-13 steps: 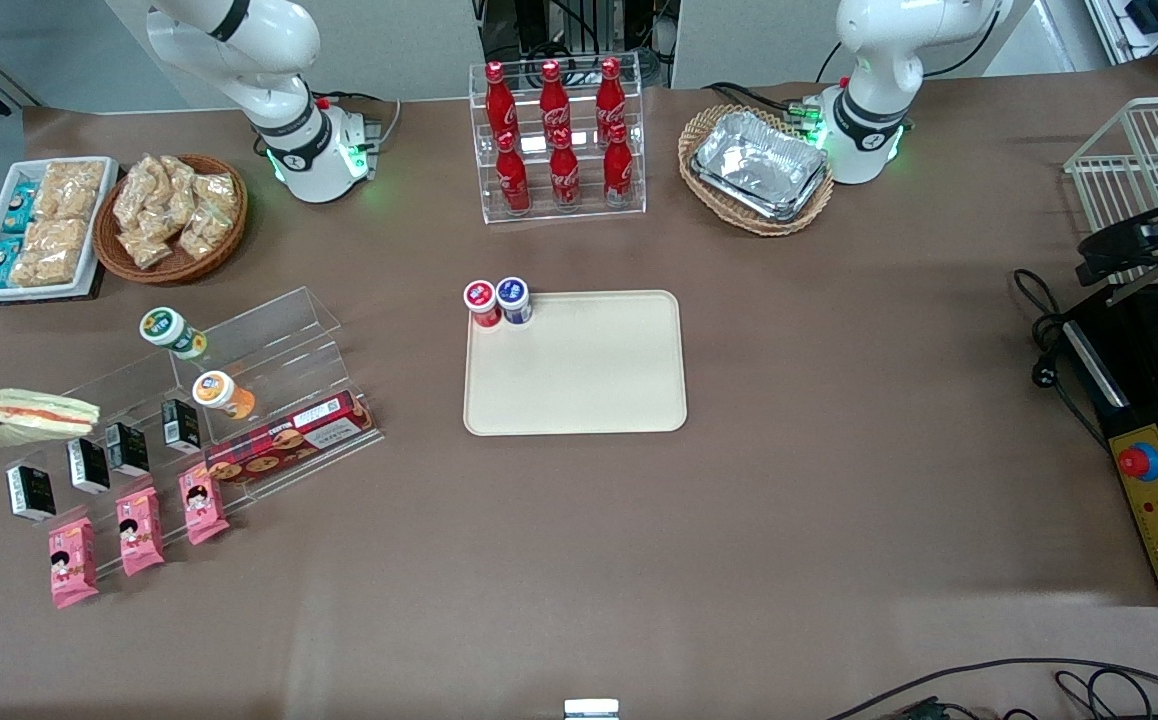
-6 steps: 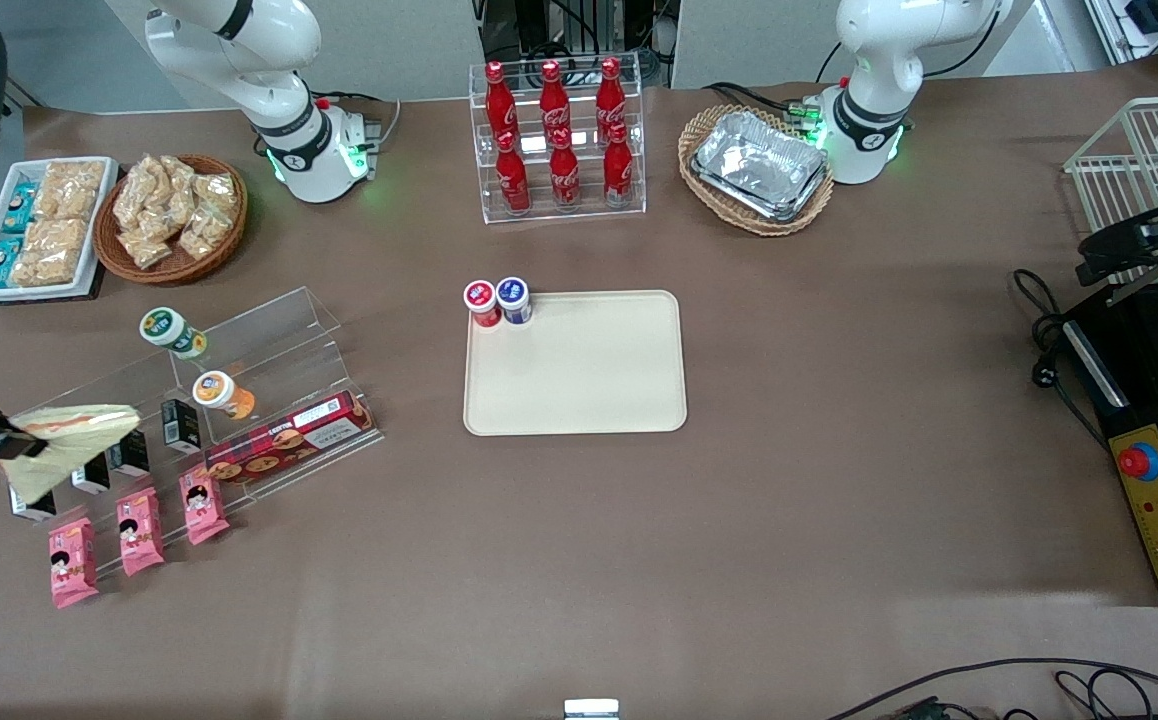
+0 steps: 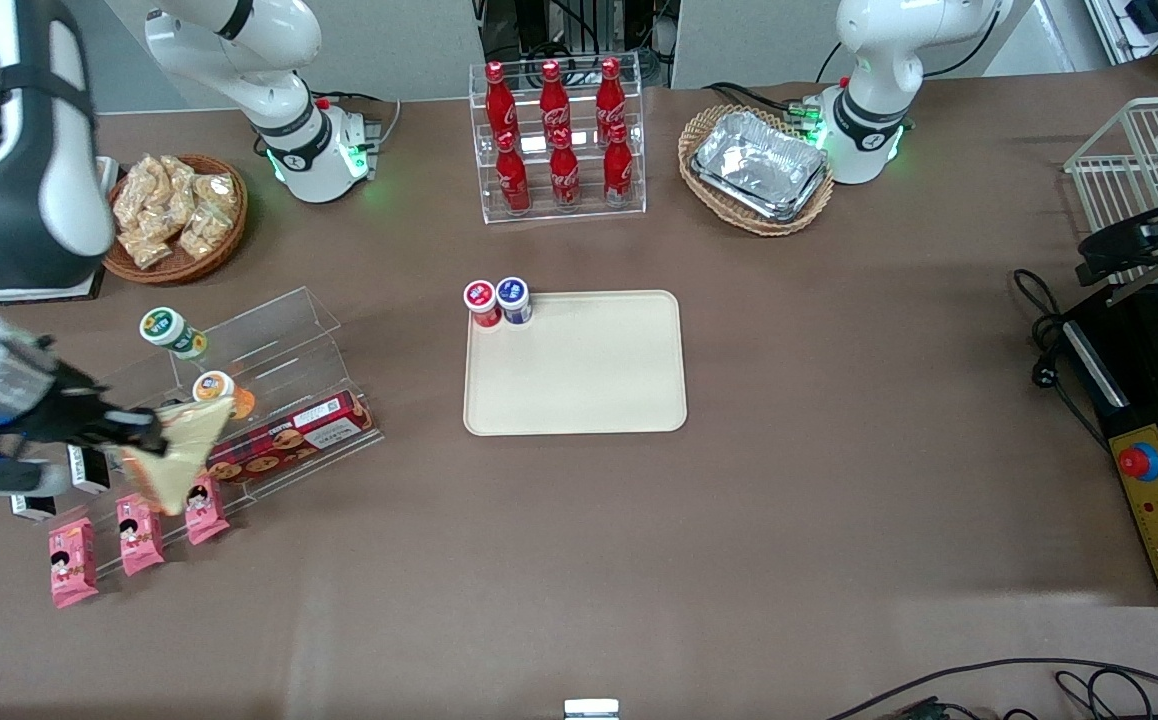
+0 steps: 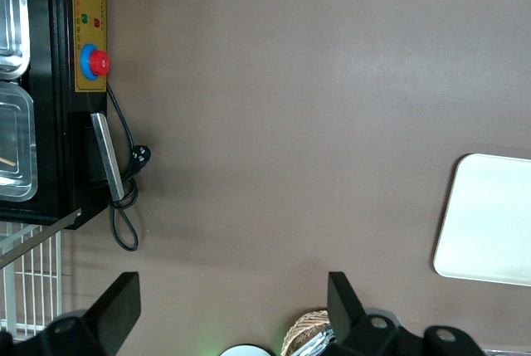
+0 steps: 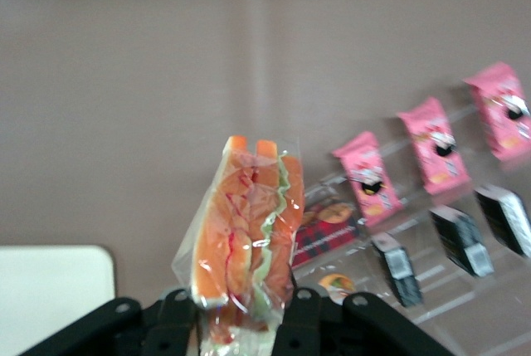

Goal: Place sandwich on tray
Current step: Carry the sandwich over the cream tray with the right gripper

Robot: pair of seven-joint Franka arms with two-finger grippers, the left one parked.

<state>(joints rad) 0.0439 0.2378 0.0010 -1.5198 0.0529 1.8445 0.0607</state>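
Note:
My right gripper (image 3: 144, 432) is shut on the sandwich (image 3: 179, 450), a wedge of white bread in clear wrap, and holds it in the air above the clear display rack (image 3: 269, 350) at the working arm's end of the table. In the right wrist view the sandwich (image 5: 249, 223) stands between the black fingers (image 5: 303, 314), its orange and pale green filling facing the camera. The beige tray (image 3: 589, 380) lies flat at the table's middle, well apart from the gripper; a corner of the tray (image 5: 50, 290) shows in the right wrist view, and it also shows in the left wrist view (image 4: 489, 223).
A red-capped cup (image 3: 482, 300) and a blue-capped cup (image 3: 514, 298) stand on the tray's corner. The rack holds a biscuit box (image 3: 289, 440), small cups (image 3: 224, 392) and black cartons (image 3: 89, 465); pink snack packets (image 3: 139, 530) lie before it. Cola bottles (image 3: 559, 140) and baskets stand farther back.
My gripper has carried the sandwich from the table's edge toward the middle, over the rack, and turned it so the flat bread face shows. The arm has swung into view.

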